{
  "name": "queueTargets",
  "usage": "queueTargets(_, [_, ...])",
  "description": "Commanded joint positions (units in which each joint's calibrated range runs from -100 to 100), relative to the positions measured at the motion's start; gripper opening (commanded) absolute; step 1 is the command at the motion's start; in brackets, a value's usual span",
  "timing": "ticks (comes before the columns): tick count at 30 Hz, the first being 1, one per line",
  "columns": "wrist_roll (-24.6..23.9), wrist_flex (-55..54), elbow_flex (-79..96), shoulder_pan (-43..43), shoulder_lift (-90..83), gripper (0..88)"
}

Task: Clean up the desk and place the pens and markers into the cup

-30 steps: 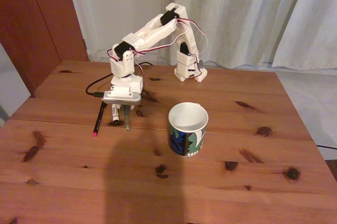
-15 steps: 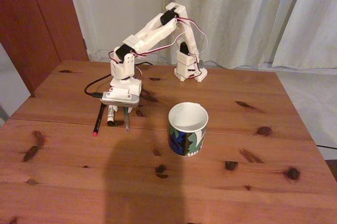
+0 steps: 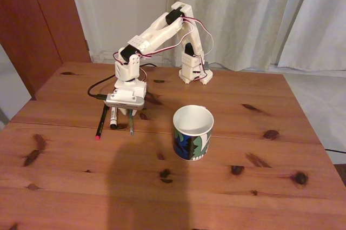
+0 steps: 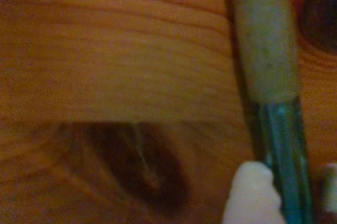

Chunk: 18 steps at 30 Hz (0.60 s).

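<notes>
On the desk (image 3: 216, 197) three pens and markers lie side by side at the left: a black pen with a red end (image 3: 100, 122), a white marker (image 3: 113, 118) and a thin green pen (image 3: 131, 125). My gripper (image 3: 126, 112) is down over the green pen, with its fingers hidden under the wrist housing in the fixed view. In the wrist view the green pen (image 4: 279, 150) runs top to bottom. One white fingertip (image 4: 251, 195) touches its left side and a white piece (image 4: 329, 182) stands just to its right. The gripper (image 4: 290, 197) looks open astride the pen. The cup (image 3: 193, 131) stands upright to the right.
The arm's base (image 3: 193, 70) sits at the back of the desk, and a black cable (image 3: 97, 88) trails left of the wrist. Curtains hang behind. A dark shadow falls across the front of the desk.
The white marker has shifted a little to the left, away from the green pen. The arm has hardly moved, and the gripper stays low over the pens.
</notes>
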Motion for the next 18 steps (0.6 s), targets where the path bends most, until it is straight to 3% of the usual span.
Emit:
queueTargets(1, [0.4, -0.3, 2.5, -0.3, -2.2, 1.1])
queueTargets(13, [-0.1, -0.3, 9.7, -2.0, -12.5, 0.8])
queueTargets(18, [-5.2, -0.3, 13.9, -5.7, -24.8, 0.7])
